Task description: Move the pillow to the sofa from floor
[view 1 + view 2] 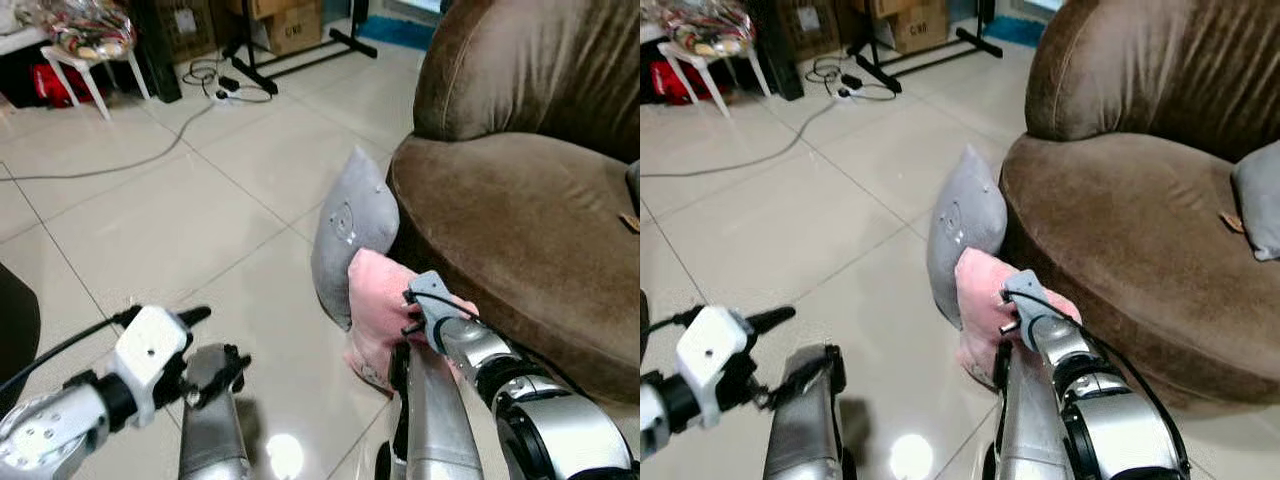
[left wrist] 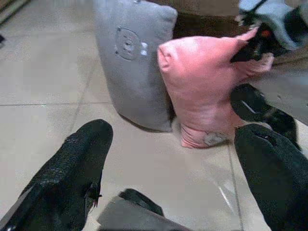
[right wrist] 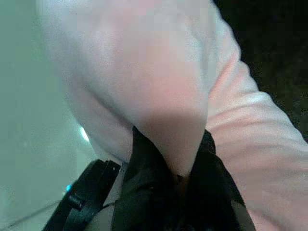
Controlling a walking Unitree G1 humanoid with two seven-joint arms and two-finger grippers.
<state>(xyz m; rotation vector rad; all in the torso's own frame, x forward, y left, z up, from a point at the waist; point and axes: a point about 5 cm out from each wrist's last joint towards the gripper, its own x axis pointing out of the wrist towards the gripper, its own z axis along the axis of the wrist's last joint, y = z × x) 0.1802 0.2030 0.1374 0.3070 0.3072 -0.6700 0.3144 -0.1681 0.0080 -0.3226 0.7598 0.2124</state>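
Note:
A pink pillow [image 1: 378,300] stands on the tiled floor against the front of the brown sofa [image 1: 520,220]. Beside it, also on the floor, a grey pillow [image 1: 350,230] leans on the sofa. My right gripper [image 3: 174,174] is shut on a pinched fold at the pink pillow's upper edge, and the left wrist view catches it at the pillow's top corner [image 2: 250,48]. My left gripper [image 1: 215,340] hangs open above the bare floor, left of both pillows and touching neither. Its fingers [image 2: 72,168] frame the pillows from a short distance.
A second grey pillow [image 1: 1260,200] lies on the sofa seat at the right. A cable [image 1: 120,165] and power strip [image 1: 225,90] cross the floor at the back. A white stool [image 1: 85,65], cardboard boxes [image 1: 290,25] and a black stand [image 1: 300,55] stand behind.

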